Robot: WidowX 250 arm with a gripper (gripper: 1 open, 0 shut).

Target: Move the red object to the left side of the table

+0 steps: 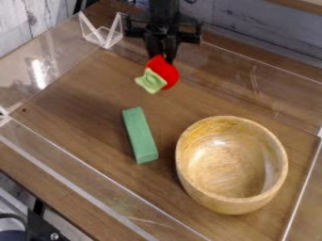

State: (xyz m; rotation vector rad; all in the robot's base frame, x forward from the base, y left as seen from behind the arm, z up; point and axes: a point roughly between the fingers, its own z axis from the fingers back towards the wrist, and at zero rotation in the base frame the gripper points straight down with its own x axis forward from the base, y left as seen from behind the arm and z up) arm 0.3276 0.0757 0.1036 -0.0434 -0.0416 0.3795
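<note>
Red object (pixel 161 69) at end effector (bowl (pixel 232 166) apart).

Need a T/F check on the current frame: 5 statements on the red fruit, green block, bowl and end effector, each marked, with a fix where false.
1. The red fruit is at the end effector. True.
2. The red fruit lies inside the wooden bowl. False: it is outside the bowl, up by the end effector.
3. The green block lies on the brown tabletop, outside the bowl. True.
4. The bowl holds the green block. False: no block is in it; the block is beside the bowl.
5. The fruit's light-green end points away from the arm, toward the green block's side of the picture. True.
</note>
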